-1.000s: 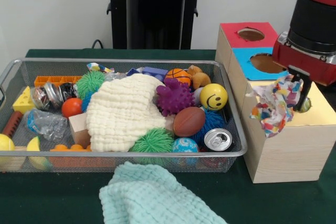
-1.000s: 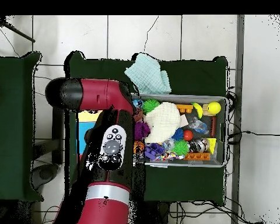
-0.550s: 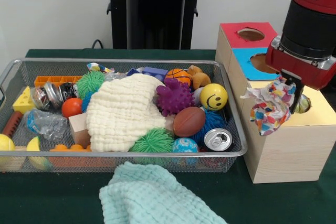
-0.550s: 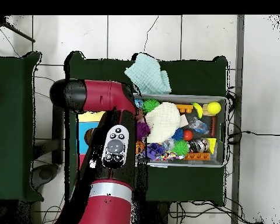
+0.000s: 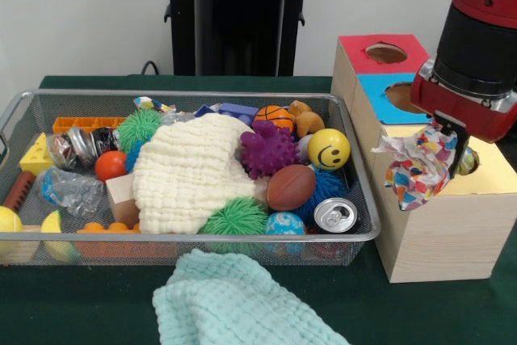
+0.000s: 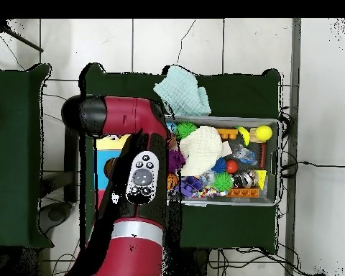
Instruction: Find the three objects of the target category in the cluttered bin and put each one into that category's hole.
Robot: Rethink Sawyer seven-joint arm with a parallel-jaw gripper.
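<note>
Crumpled multicolour wrapper (image 5: 418,166) gripped in tool (image 5: 449,149), right of frame; barely moved vs 0.5 s ago, over yellow box (image 5: 485,177) hole. Release pending.

No words, brand names or numbers can be read anywhere; the only sign is the printed black smiling face on the yellow ball (image 5: 328,149), which lies in the wire bin (image 5: 362,187) just right of the purple spiky ball (image 5: 266,150).
</note>
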